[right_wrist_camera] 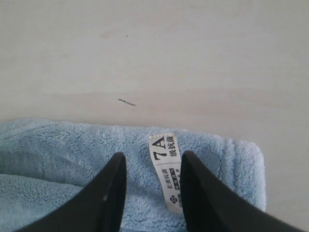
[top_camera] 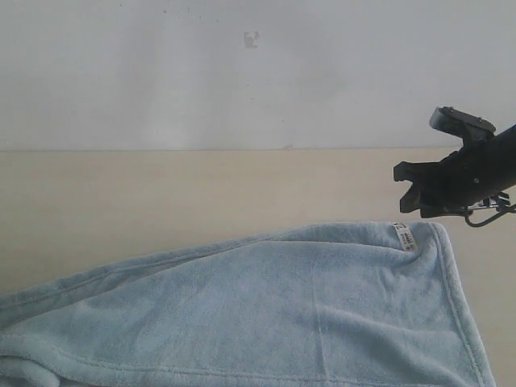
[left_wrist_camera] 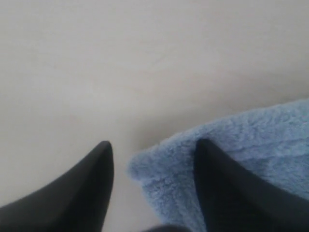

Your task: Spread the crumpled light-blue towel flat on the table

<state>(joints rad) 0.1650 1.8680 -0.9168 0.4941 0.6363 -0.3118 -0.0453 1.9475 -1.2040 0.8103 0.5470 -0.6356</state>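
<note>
Mostly there, I'd say: the towel (top_camera: pixel 282 306) lies broad and fairly smooth on the table (top_camera: pixel 161 193), with its tagged far corner flat. The near left edge looks rumpled and probably needs one more tug. My right gripper (top_camera: pixel 405 187) hovers just above that tagged corner, jaws spread, clear of the cloth. My left gripper (left_wrist_camera: pixel 154 144) is spread too, poised over another corner with nothing pinched.

Left tool (left_wrist_camera: pixel 153 141) (fingers (left_wrist_camera: pixel 87 193) apart) hangs over the towel (left_wrist_camera: pixel 260 135) corner on the table (left_wrist_camera: pixel 120 58)
</note>
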